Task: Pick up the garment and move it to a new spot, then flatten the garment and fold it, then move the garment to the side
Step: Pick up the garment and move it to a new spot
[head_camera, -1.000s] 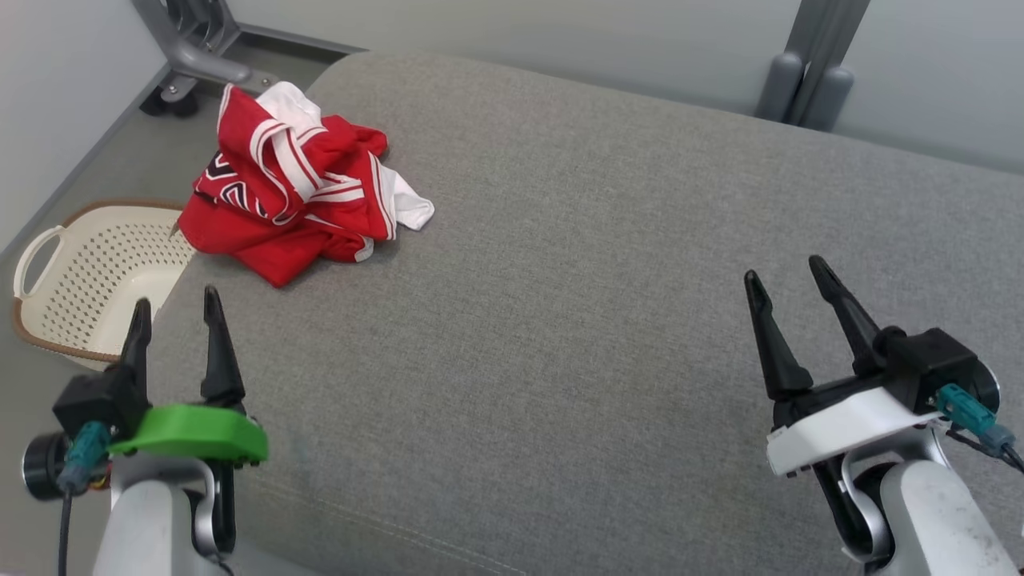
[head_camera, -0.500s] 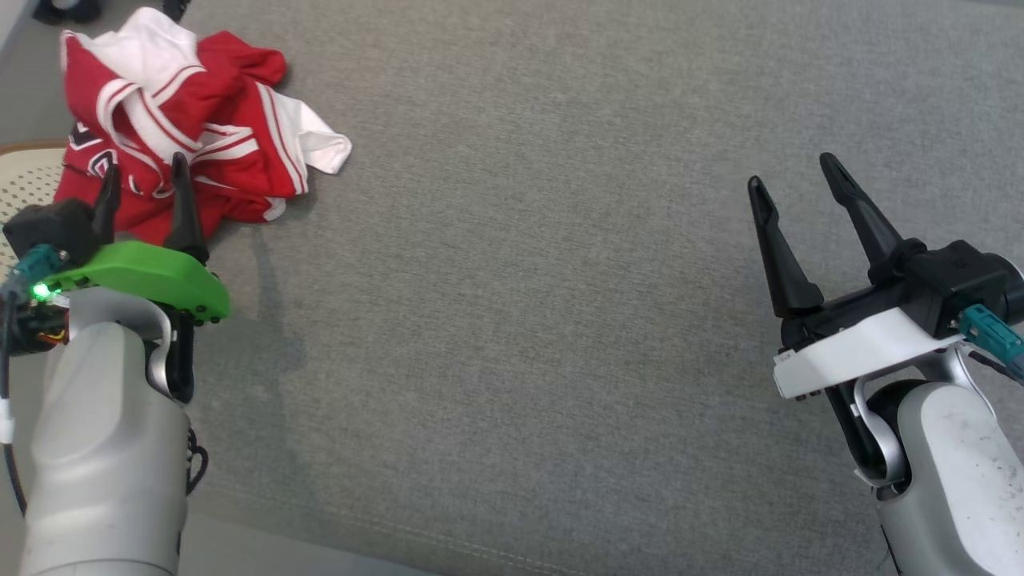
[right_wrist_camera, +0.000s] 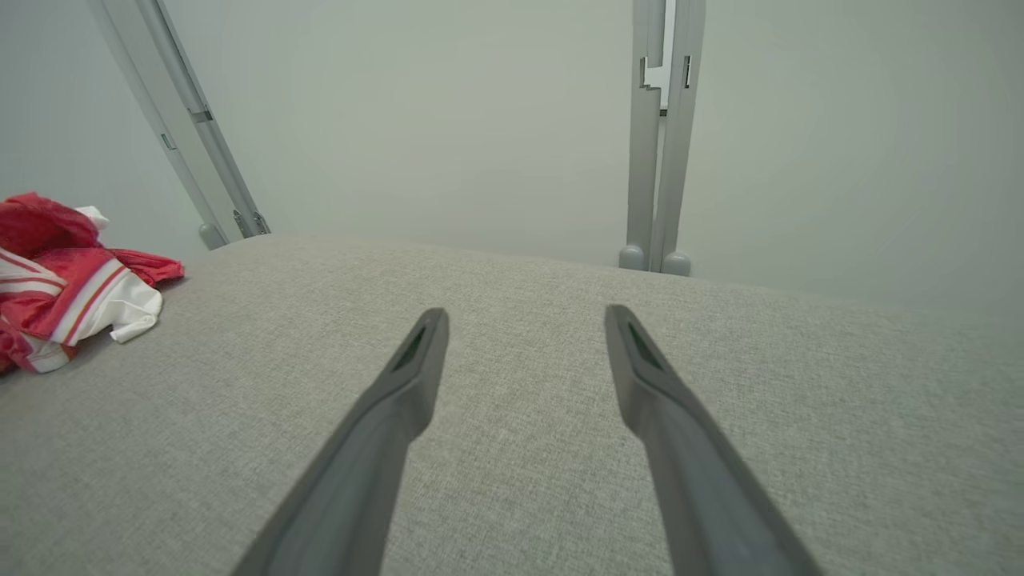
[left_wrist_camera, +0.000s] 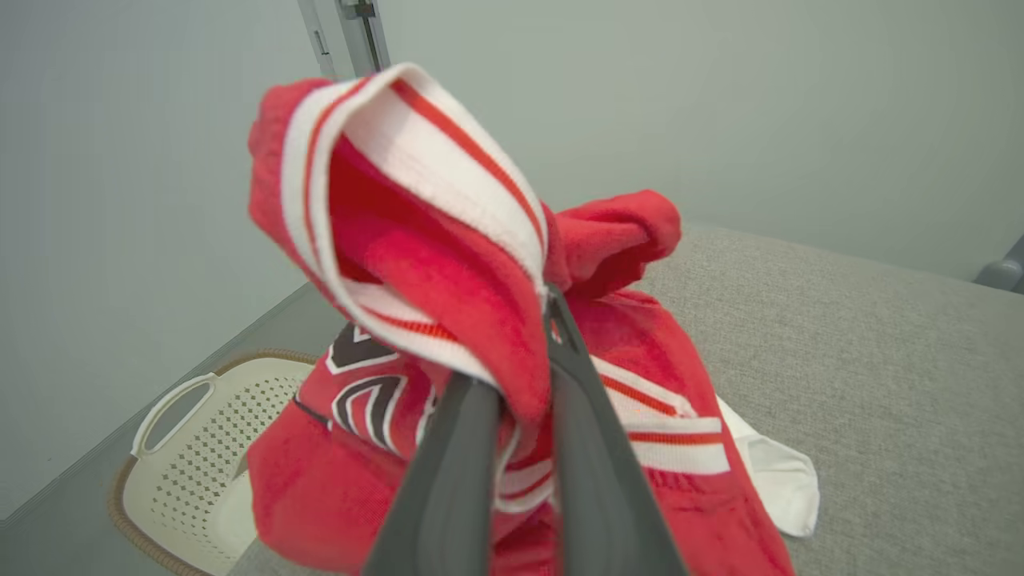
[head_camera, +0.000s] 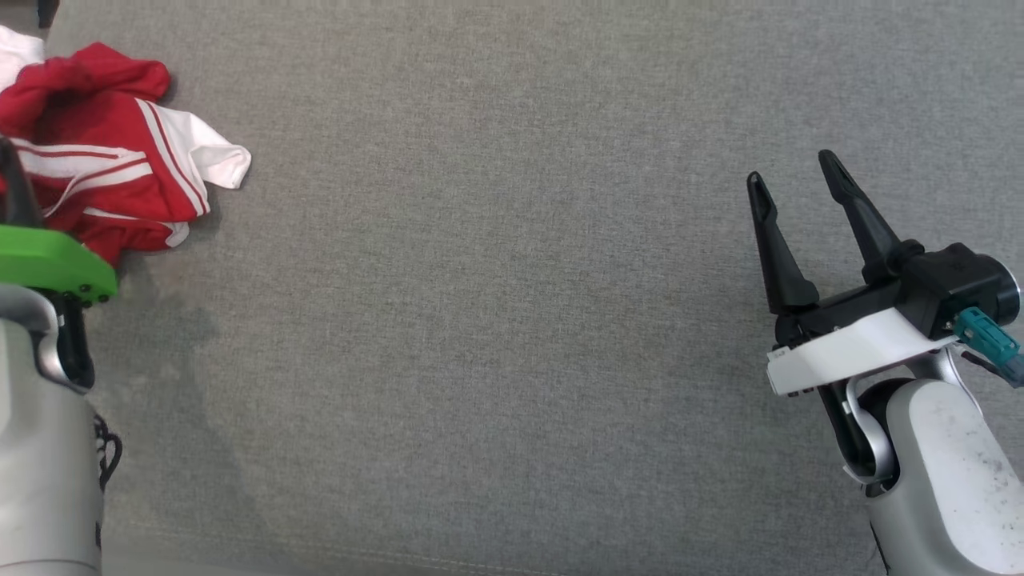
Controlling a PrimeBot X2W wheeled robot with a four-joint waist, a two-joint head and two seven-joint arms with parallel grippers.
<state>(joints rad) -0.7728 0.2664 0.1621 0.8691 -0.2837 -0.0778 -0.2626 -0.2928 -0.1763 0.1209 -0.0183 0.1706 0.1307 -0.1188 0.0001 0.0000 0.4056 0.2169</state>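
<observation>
Pinching just one striped fold of the crumpled red-and-white jersey garment [left_wrist_camera: 432, 264], the left claw [left_wrist_camera: 516, 360] could lose it on lifting; the right claw [head_camera: 788, 170] hangs spread.

A crumpled red and white garment [head_camera: 104, 184] lies at the upper left of a grey fabric surface [head_camera: 480, 336], with the left gripper [head_camera: 10, 176] over its edge. At the far right, the right gripper [head_camera: 788, 166] hovers with its fingers spread.
</observation>
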